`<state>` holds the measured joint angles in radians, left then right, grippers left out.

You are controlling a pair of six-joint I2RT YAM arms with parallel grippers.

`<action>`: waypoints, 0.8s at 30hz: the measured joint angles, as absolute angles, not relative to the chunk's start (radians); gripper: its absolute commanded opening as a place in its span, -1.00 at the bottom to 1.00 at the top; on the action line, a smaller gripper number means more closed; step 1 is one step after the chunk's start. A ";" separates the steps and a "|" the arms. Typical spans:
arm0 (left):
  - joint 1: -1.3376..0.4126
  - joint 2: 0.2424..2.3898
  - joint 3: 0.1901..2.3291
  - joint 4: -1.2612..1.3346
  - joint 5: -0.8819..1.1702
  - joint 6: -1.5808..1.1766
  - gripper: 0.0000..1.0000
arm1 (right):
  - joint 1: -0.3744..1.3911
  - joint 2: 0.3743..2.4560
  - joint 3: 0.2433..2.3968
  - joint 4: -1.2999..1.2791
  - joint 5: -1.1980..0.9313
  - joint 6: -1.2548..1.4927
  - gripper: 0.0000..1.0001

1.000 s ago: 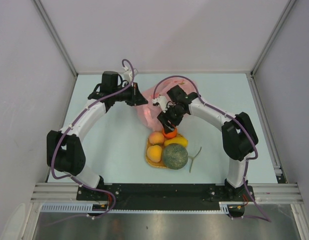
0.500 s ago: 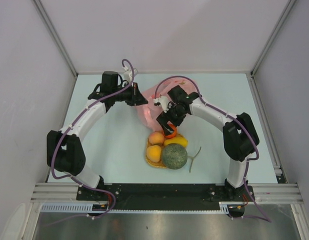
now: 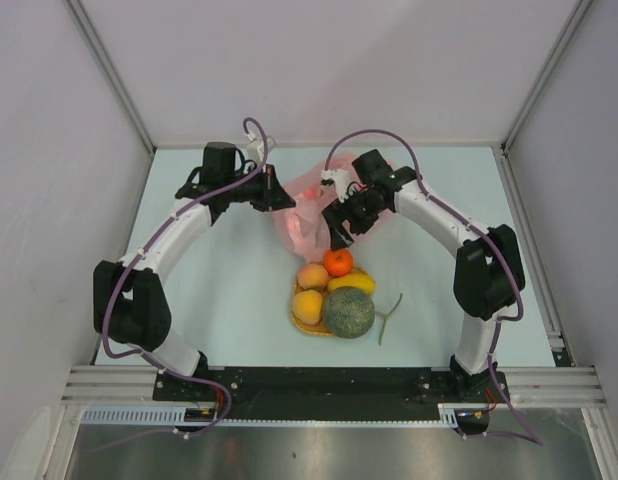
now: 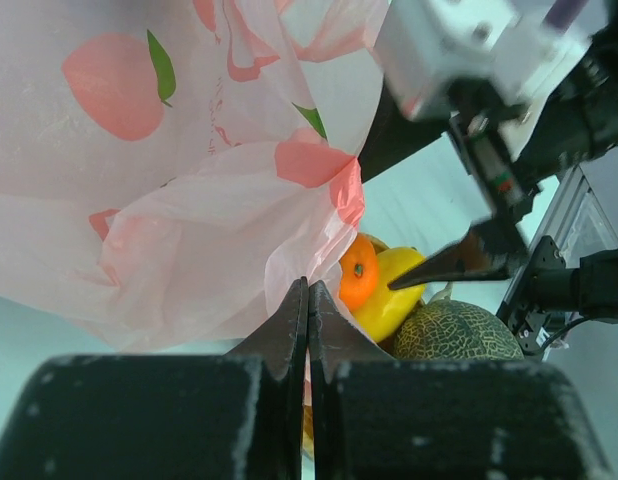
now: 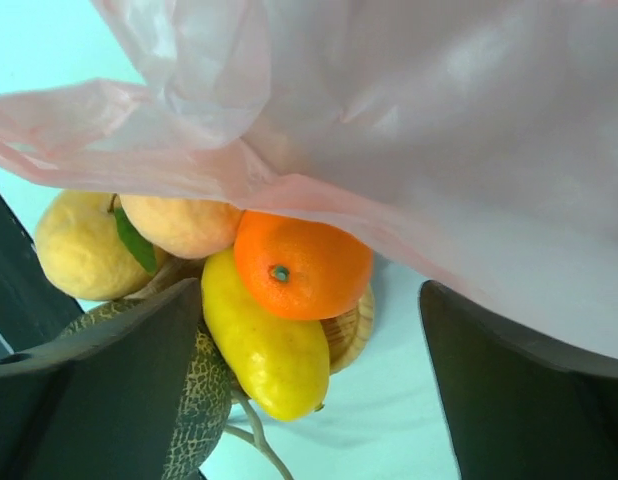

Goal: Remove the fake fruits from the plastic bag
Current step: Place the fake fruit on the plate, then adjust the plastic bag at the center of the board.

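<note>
Emptying the bag
My left gripper (image 4: 307,300) pinches the plastic bag (image 3: 301,215); my right gripper (image 3: 338,237) is spread apart above the orange (image 3: 338,262) on the fruit pile (image 3: 350,312). Next I reach in.

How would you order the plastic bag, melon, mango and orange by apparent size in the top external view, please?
1. plastic bag
2. melon
3. mango and orange: they look too alike to rank, the mango longer, the orange rounder.

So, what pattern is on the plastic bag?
The plastic bag shows pink fruit shapes with green leaves; left wrist view is clearest.
</note>
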<state>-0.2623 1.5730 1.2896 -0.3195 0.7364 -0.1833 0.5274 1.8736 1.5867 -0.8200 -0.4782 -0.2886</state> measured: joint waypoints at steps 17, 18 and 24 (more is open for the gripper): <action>-0.184 1.662 1.570 -0.358 0.807 -0.206 -0.99 | 0.455 2.146 1.935 -0.618 -0.224 -0.214 0.51; -0.177 1.662 1.578 -0.356 0.815 -0.210 -0.99 | 0.458 2.184 1.956 -0.608 -0.190 -0.210 0.57; -0.141 1.662 1.588 -0.345 0.852 -0.236 -0.99 | 0.490 2.273 1.986 -0.542 0.027 -0.191 0.91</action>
